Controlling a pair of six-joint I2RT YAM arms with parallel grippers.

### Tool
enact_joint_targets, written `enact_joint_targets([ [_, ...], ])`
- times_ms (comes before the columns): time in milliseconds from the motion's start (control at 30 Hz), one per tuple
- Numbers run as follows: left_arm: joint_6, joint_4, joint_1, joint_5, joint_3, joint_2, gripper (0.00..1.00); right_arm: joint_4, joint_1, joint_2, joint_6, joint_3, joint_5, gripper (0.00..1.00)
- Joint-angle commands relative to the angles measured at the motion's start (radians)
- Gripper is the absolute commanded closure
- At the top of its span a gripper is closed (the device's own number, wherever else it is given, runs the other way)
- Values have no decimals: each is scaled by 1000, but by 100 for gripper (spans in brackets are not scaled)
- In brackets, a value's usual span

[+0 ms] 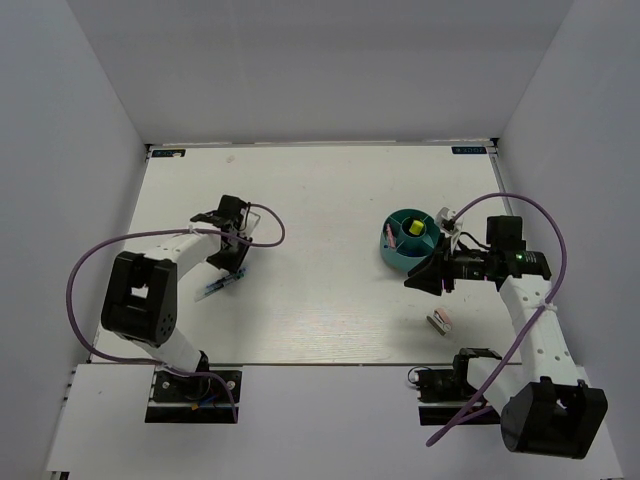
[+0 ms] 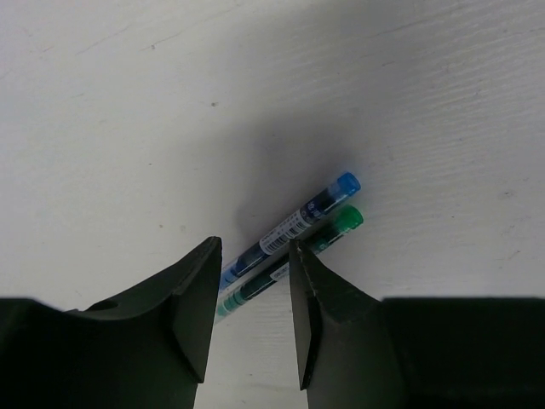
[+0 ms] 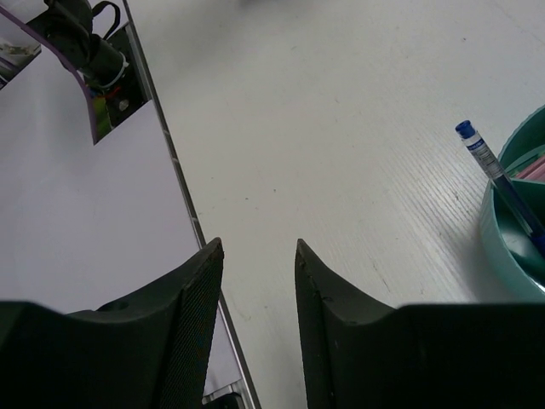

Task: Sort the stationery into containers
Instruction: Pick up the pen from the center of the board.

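A thin blue pen (image 2: 298, 220) and a green pen (image 2: 330, 230) lie side by side on the white table; in the top view they show left of centre (image 1: 222, 285). My left gripper (image 2: 254, 256) is open and empty just above their near ends, and it also shows in the top view (image 1: 233, 262). The round teal organiser (image 1: 395, 255) stands at centre right, with a yellow item (image 1: 413, 228) inside. My right gripper (image 1: 420, 281) is open and empty just in front of it. In the right wrist view the organiser (image 3: 511, 247) holds a blue pen (image 3: 494, 170). A small pink-white block (image 1: 440, 322) lies near the front edge.
A pink item sticks up at the organiser's left side. White walls enclose the table on three sides. The table's front edge (image 3: 183, 196) runs close beside my right gripper (image 3: 258, 247).
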Motion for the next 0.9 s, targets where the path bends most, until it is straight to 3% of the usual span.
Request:
enact_joint_targets([
  [0, 17, 30, 3, 57, -17, 1, 52, -12, -7, 1, -22, 21, -8, 57],
  [567, 29, 46, 21, 71, -2, 62, 54, -12, -15, 2, -25, 11, -8, 57],
  [867, 20, 53, 47, 107, -14, 121, 62, -29, -33, -3, -33, 14, -11, 57],
])
